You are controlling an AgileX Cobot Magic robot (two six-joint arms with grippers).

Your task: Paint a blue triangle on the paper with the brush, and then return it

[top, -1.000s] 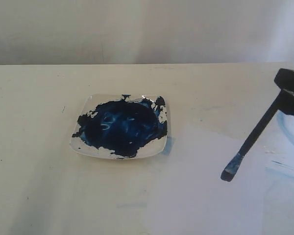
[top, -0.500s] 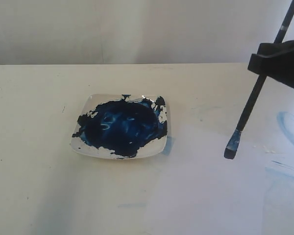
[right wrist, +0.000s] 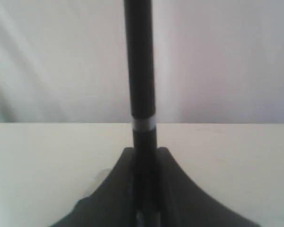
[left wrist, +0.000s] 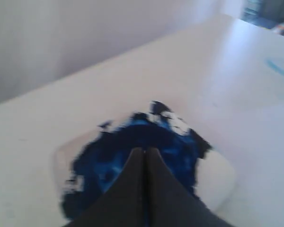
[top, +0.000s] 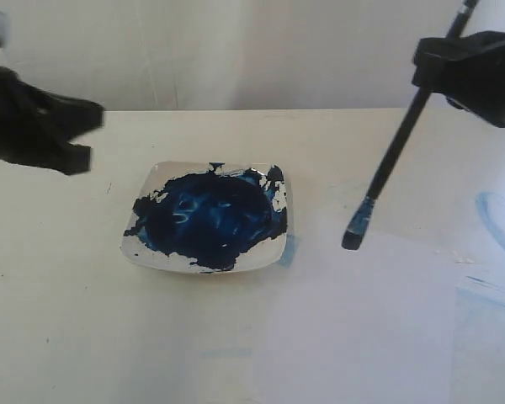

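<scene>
Two grippers in view, one loaded. Right gripper (top: pixel 429 63) sits at the upper right of the exterior view, jaws clamped on the brush (top: pixel 396 156) partway up its black handle. The brush is tilted: its top end points to the upper right corner and its blue-stained bristle tip (top: pixel 353 236) hangs low and left of the gripper, in the air. The tip sits right of the plate (top: pixel 143 250) and clear of it, roughly over the far edge of the paper (top: pixel 370 328). The right wrist view shows the handle running straight out from between the jaws, silver band (right wrist: pixel 143 124) just past them.

Left gripper (left wrist: pixel 144 153) is at the upper left of the exterior view, up off the counter (top: pixel 67 337) and holding nothing. Its wrist view, though blurred, shows the jaws together and pointed at the plate.

The plate is square and white, smeared dark blue over most of its face, centre-left on the counter. The paper fills the lower right of the exterior view. Pale-blue streaks (top: pixel 497 219) sit at the right edge.
</scene>
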